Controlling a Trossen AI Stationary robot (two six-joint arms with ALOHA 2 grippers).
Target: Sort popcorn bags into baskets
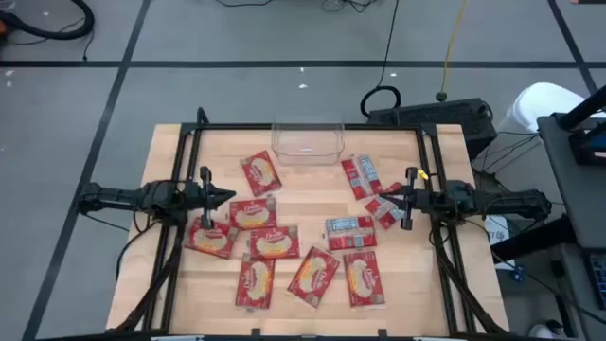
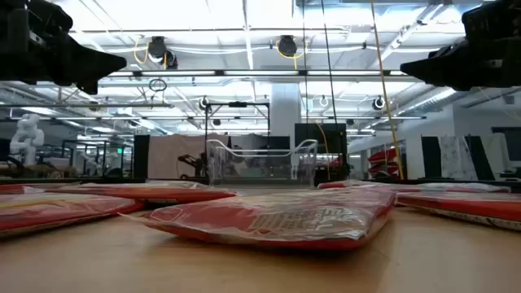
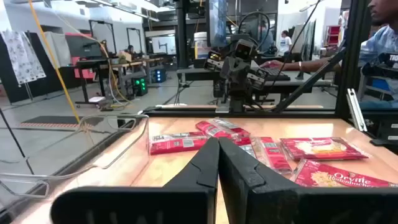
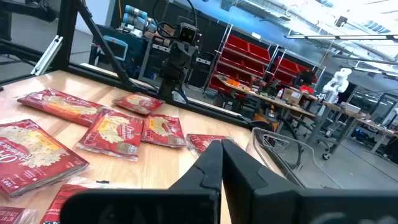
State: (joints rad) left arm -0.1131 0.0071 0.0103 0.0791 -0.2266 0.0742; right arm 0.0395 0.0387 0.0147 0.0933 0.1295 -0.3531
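Looking straight down, no sorting has begun: the popcorn bags [image 1: 284, 248] lie scattered from the centre toward 6 o'clock on the wooden table [image 1: 170, 152], while the clear basket [image 1: 308, 139] sits empty at 12 o'clock. The left gripper [image 1: 230, 196] hovers at 9 o'clock and the right gripper [image 1: 374, 200] at 3 o'clock, fingers pressed together, holding nothing. Next, I judge, one must spread and descend on a bag.

At table height, a bag [image 2: 277, 220] lies flat before the basket [image 2: 260, 161], a bright workshop behind.

The left wrist view shows a seated person [image 3: 382, 31] beyond the table frame.

The right wrist view shows red shelving [image 4: 249, 65].
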